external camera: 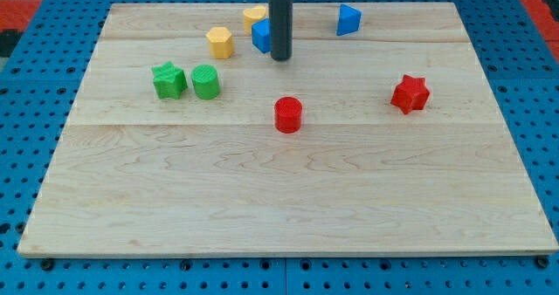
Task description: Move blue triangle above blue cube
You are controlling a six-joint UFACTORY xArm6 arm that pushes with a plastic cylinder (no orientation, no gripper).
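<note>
The blue triangle (pixel 348 19) lies near the view's top, right of centre. The blue cube (pixel 260 36) lies to its left, partly hidden behind my rod. My tip (pixel 279 58) rests on the board just right of and slightly below the blue cube, close to it or touching it; I cannot tell which. The tip is well to the left of the blue triangle.
A yellow block (pixel 254 16) sits just above the blue cube, and a yellow hexagonal block (pixel 220 42) to its left. A green star (pixel 169 79) and a green cylinder (pixel 206 81) lie at the left. A red cylinder (pixel 287 114) is at centre, a red star (pixel 410 93) at the right.
</note>
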